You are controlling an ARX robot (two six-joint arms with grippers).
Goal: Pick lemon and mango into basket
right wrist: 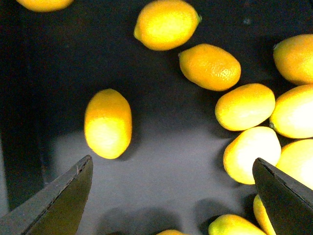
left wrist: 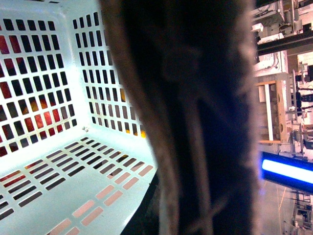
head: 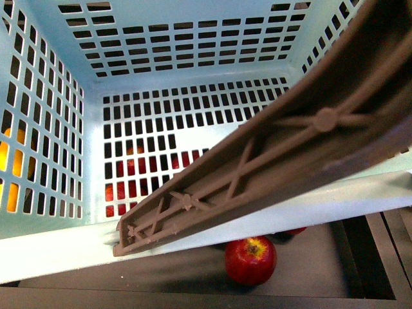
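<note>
Now, the right gripper hangs with its jaws spread wide, nothing between them. The lemon lying alone sits just ahead, off toward one finger, its long axis square to the closing line, so a small sideways shift looks needed. Other lemons crowd the opposite finger. The basket is empty, its handle slanting across. The left gripper is out of sight, and no mango shows.
</note>
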